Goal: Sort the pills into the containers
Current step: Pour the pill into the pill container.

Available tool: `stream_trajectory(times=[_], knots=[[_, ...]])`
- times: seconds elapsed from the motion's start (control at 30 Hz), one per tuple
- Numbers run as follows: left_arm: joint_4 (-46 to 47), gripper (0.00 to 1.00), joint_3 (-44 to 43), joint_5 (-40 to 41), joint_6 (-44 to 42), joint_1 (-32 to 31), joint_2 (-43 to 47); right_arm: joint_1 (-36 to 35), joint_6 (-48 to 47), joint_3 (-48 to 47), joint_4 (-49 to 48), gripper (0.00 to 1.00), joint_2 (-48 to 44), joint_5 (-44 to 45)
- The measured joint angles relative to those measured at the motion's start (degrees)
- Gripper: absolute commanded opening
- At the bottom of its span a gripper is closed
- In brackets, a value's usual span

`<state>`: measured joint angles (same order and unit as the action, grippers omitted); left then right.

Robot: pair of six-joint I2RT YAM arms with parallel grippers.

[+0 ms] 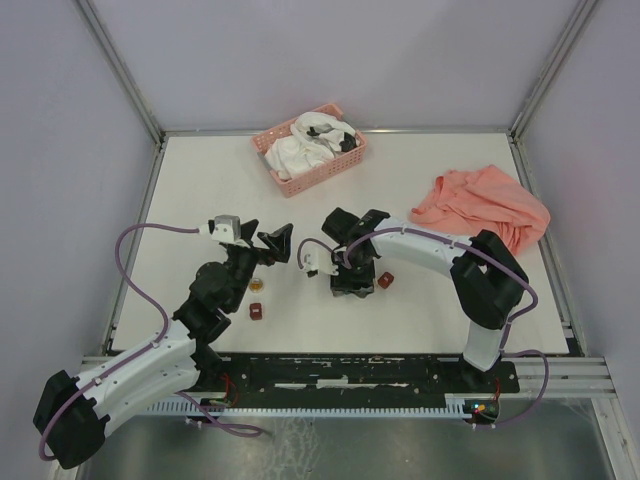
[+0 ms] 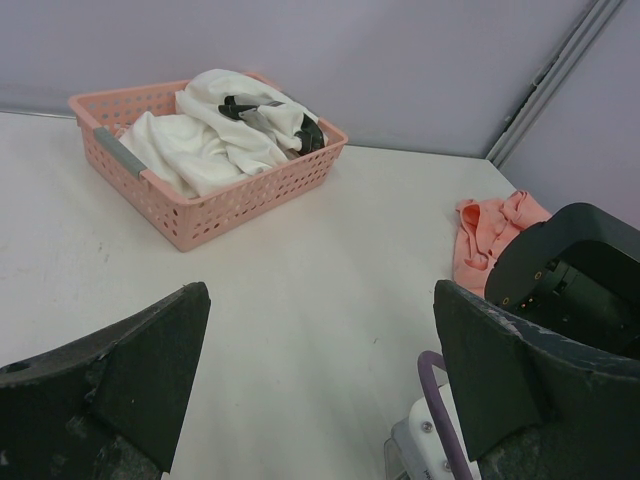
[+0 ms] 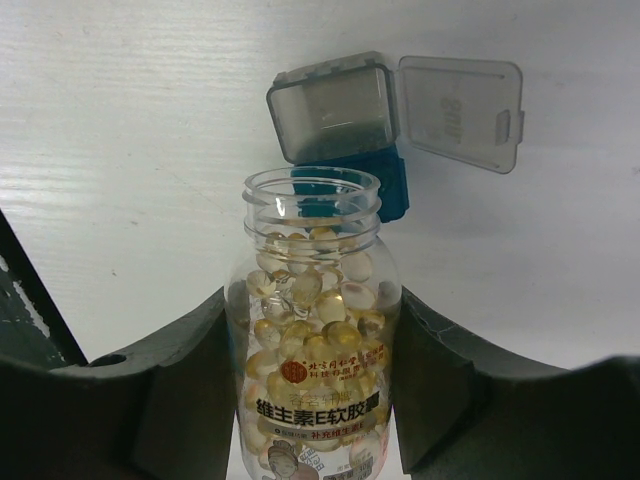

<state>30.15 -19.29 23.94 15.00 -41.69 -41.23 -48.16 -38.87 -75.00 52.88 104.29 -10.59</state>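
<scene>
Where the left arm reaches in from the near left corner, the left gripper (image 2: 320, 295) is held over the table (image 1: 420, 315) with its fingers spread wide and nothing between them. Just nearer than it, a small amber item (image 1: 258, 285) is seen on the table, too small to be identified, and a dark red container (image 1: 256, 311) is set just nearer again. At the far middle, a pink basket (image 2: 215, 215) is filled with white cloth (image 2: 200, 150).

Right of centre, the right gripper (image 3: 312, 300) is pointed down at the table, and a clear jar (image 3: 315, 400) is clamped between its fingers. The jar is uncapped, and the pills (image 3: 300, 335) are piled inside it almost to the neck. Just beyond the jar's mouth, a grey container (image 3: 330, 115) is placed with its hinged lid (image 3: 460, 110) swung open to the right. A teal container (image 3: 392, 185) is set against its near side, partly hidden behind the jar's rim.

A second dark red container (image 1: 385, 282) is found just right of the right gripper. At the far right, a salmon cloth (image 1: 480, 205) is seen crumpled on the table.
</scene>
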Motion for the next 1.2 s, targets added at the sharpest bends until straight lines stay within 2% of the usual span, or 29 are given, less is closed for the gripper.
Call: stream_trajectory(times=[1.2], knots=[[0.0, 0.99, 0.0, 0.0, 0.0, 0.0, 0.0, 0.1, 0.3, -0.7, 0.6, 0.04, 0.2, 1.6]])
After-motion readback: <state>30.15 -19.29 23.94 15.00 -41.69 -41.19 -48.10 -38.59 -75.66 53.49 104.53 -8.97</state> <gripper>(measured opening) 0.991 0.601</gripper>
